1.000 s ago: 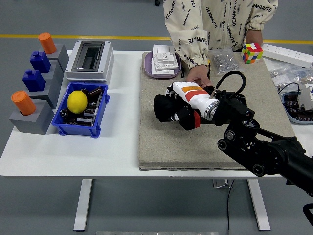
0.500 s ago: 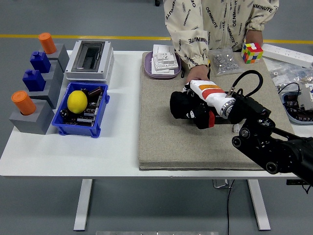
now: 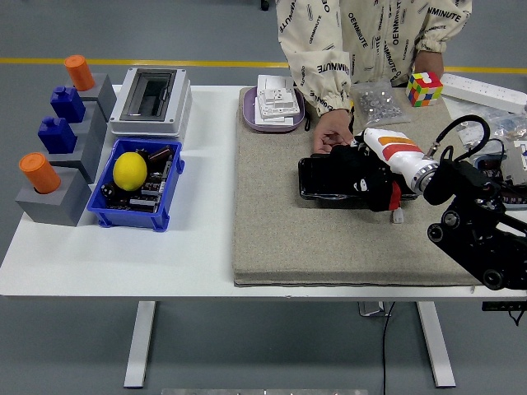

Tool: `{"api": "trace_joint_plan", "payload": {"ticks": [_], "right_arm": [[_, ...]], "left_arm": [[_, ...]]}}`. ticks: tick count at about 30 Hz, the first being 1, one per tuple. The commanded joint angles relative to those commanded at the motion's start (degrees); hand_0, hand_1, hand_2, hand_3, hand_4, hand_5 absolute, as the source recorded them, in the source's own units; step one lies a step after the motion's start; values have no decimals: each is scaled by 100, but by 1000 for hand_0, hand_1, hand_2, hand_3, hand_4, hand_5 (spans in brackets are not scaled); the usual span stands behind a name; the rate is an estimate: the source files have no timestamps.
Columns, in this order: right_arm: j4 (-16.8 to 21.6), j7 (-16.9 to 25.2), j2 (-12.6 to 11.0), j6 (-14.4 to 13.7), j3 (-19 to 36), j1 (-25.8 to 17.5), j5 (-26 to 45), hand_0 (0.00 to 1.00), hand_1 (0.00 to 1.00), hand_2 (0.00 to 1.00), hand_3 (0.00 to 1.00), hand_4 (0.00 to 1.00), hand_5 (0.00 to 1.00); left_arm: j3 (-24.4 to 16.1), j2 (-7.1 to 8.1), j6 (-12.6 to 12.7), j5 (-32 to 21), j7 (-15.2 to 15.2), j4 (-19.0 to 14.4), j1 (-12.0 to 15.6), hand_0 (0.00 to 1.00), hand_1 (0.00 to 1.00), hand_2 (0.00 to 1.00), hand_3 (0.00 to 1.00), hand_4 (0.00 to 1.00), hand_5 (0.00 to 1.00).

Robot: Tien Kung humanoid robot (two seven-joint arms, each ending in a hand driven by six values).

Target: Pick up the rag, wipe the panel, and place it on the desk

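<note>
One arm works here: the right hand (image 3: pixel 362 174) lies over a glossy black panel (image 3: pixel 325 178) that rests flat on the grey felt mat (image 3: pixel 280 239), toward the far right part of the surface (image 3: pixel 123 255). Its black fingers (image 3: pixel 344 164) are curled over the panel's right half; any rag beneath them is hidden by the hand, so I cannot tell whether they actually hold cloth. A person's hand (image 3: pixel 332 132) rests at the panel's far edge, apparently steadying it. The left arm is out of view.

Judging by the pose, the wiping step is in hand, with the hand turned nearly on its side and the panel's left half showing bare. The next move calls for a level sweep along the panel with steady downward pressure, staying clear of the person's hand, then a lift away and release of the rag on a bare stretch of the mat near the near edge.
</note>
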Motion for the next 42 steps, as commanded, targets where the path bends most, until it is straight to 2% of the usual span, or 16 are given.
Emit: {"api": "trace_joint_plan", "payload": {"ticks": [15,25,35,42], "right_arm": [[-84,-2,-584,33,420,-299,-45,258,340,424,424,993,29],[-155,-7,-868,54,723,-537,-108,258,340,424,423,994,30],[-159,-15,-970,58,856,-590,-141,258,340,424,423,993,32],[-151,-17,-861,49,822,-525,-138,258,341,424,423,993,33]], "left_arm": [[13,-2,-1,1,3,0,39,642,692,733,566,593,468],[-14,-9,1,19,2,0,38,642,692,733,566,593,468],[-15,-22,-2,15,-3,0,18,642,692,732,566,594,468],[-26,-24,-2,21,0,0,12,642,692,732,566,594,467]]}}
